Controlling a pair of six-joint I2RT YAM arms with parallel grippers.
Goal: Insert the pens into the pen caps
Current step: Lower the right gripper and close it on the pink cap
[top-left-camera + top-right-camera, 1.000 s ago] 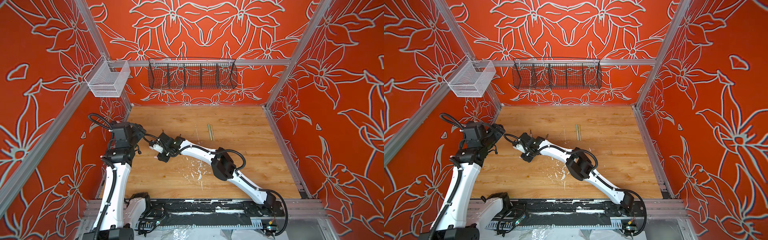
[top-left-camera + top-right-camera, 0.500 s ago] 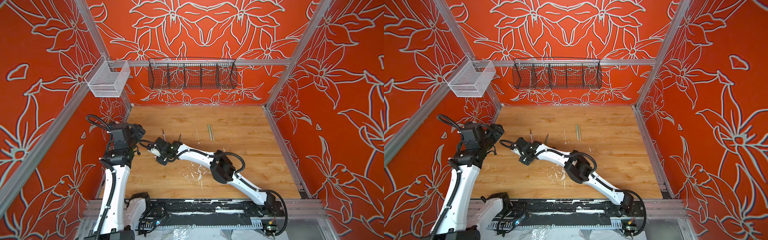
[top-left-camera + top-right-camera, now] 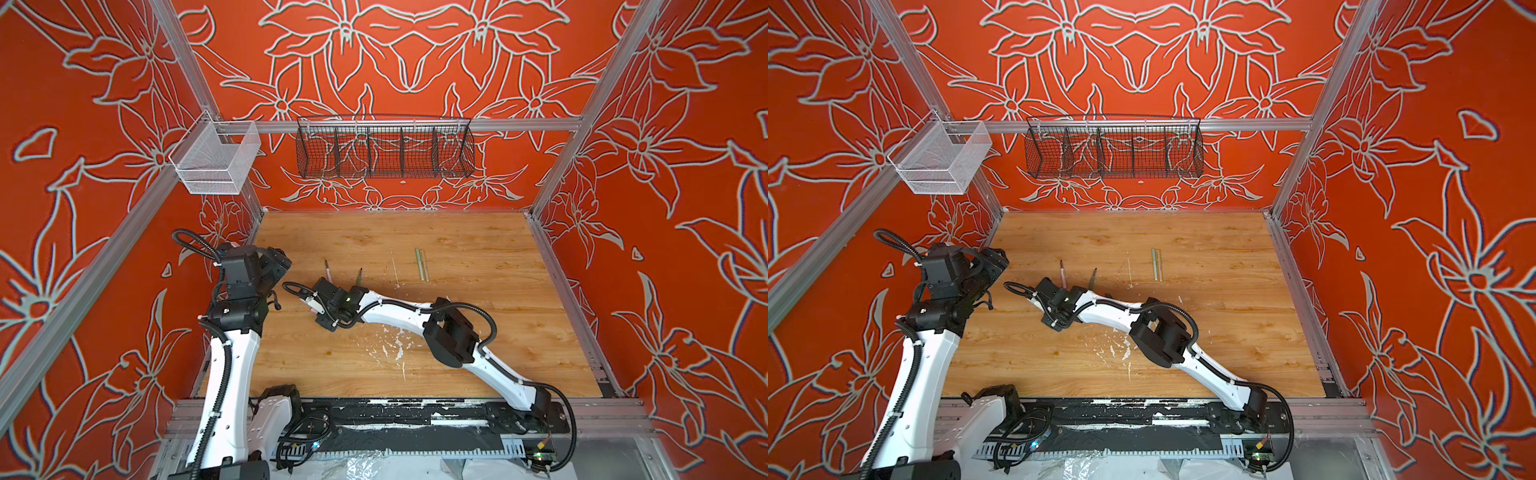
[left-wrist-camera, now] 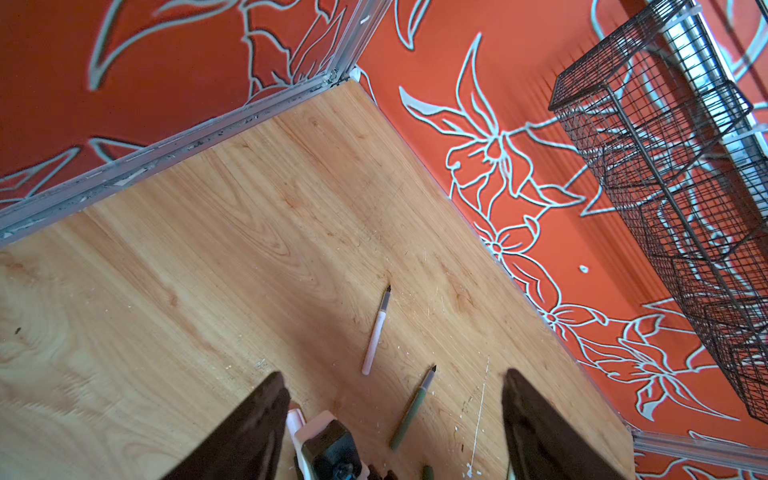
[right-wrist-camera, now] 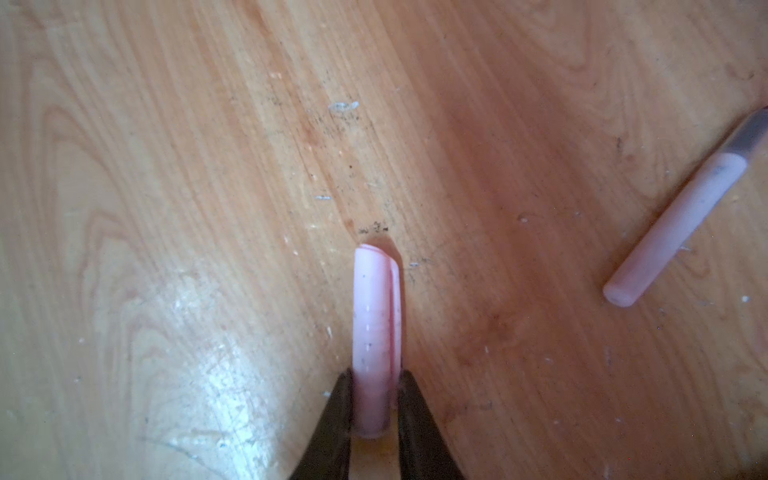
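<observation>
**Right claw grabs the pink cap**

The right claw (image 5: 376, 384) has just closed on the pink cap (image 5: 376, 316), low on the bench (image 3: 457, 332) near its left side. The pink pen (image 4: 376, 336) lies close by, and the green pen (image 4: 411, 411) is next to it. The left claw (image 4: 392, 374) hangs wide open above them and holds nothing. Two more pens (image 3: 421, 264) lie side by side farther right and look capped already. I think the pink pen must be picked up next to meet its cap.
</observation>
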